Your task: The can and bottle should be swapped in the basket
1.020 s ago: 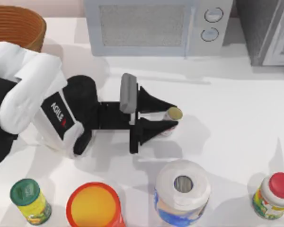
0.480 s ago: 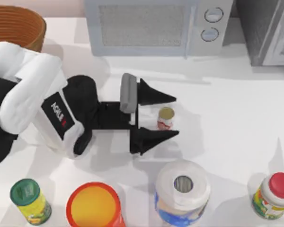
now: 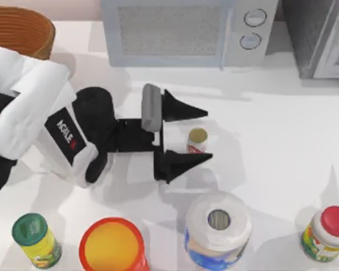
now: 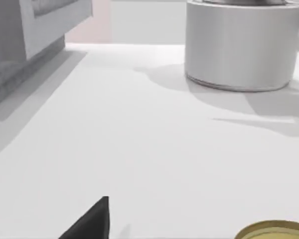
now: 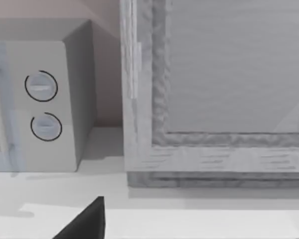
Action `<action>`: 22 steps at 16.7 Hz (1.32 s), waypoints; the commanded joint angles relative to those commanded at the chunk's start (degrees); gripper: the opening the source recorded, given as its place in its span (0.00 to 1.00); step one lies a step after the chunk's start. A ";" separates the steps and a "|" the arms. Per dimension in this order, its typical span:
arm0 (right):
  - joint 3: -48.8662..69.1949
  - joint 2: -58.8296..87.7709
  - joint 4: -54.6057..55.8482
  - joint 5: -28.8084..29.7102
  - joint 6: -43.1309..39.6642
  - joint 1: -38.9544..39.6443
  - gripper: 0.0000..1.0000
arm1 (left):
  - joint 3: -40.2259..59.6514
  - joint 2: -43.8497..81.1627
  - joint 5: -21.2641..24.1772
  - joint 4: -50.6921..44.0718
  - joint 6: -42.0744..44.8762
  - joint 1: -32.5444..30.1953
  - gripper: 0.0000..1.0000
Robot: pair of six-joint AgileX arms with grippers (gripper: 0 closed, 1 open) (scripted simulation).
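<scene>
While the left tool (image 3: 203, 135) is standing wide with the can (image 3: 197, 140) upright between its fingers, I am judging that backing the open fingers away from the can is advisable.

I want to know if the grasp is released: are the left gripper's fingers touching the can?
Apart. In the top view the left gripper is open, with white table visible between each finger and the can.
</scene>
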 joint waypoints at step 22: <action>0.00 0.00 0.00 0.00 0.00 0.00 1.00 | -55.22 -124.39 -58.81 -69.80 -1.60 21.67 1.00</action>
